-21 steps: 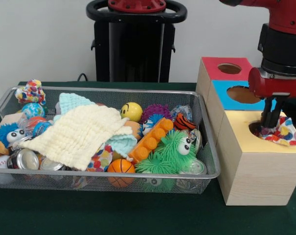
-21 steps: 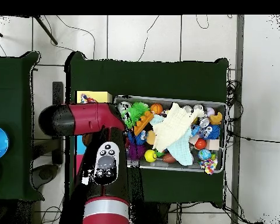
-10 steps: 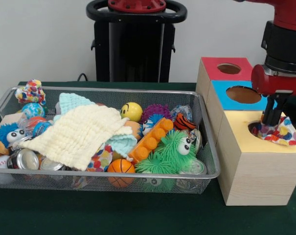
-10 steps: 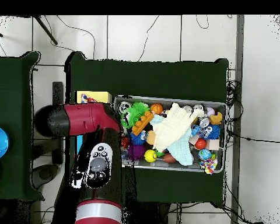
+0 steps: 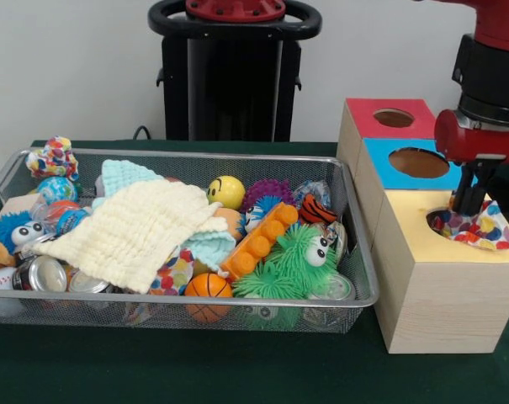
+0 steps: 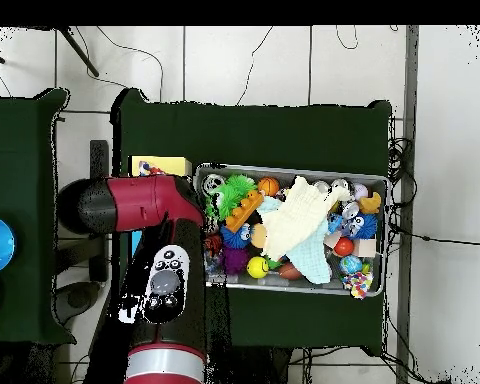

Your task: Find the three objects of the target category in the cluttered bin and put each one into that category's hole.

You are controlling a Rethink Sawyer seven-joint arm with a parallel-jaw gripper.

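1. Gripper (image 5: 466, 202): fingers close together, directly above the yellow box's hole; whether they pinch the cloth cannot be told.
2. Multicoloured spotted cloth (image 5: 481, 227): just below the gripper, draped half in the hole of the yellow box (image 5: 443, 286), half spilling over the lid. Judged one delivery nearly complete, not fully pushed in.
3. Blue box (image 5: 397, 164) and red box (image 5: 380, 118), beyond the gripper: holes show nothing inside.
4. Wire bin (image 5: 355, 278), well to the gripper's side: contains a cream cloth (image 5: 136, 231), a pale teal cloth (image 5: 124, 175), a second spotted cloth (image 5: 54, 158) at the far corner, balls, cans and furry toys.
5. Likely remaining: further cloths still in the bin.
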